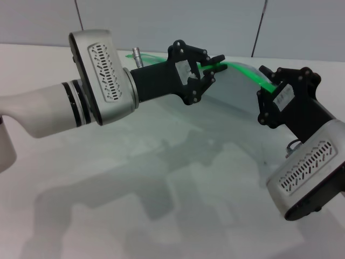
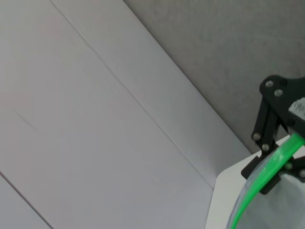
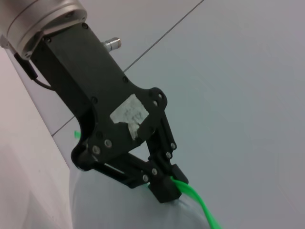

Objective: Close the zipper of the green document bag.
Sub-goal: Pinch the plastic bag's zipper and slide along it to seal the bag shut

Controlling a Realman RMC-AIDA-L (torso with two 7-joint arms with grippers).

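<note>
The green document bag (image 1: 233,96) is held up off the table, its pale translucent sheet hanging between both arms. Its zipper (image 1: 243,70), a bright green strip, runs along the raised top edge. My left gripper (image 1: 213,63) reaches in from the left and is shut partway along the strip; the right wrist view shows this gripper (image 3: 167,185) pinching the zipper (image 3: 200,206). My right gripper (image 1: 266,90) is clamped on the strip further right, and the left wrist view also shows that gripper (image 2: 275,161) closed on the zipper (image 2: 257,187). No slider can be made out.
The white table (image 1: 108,216) stretches out below and in front of the bag. A grey panelled wall (image 1: 161,21) stands behind the table's far edge. Both forearms reach over the table, one from each side.
</note>
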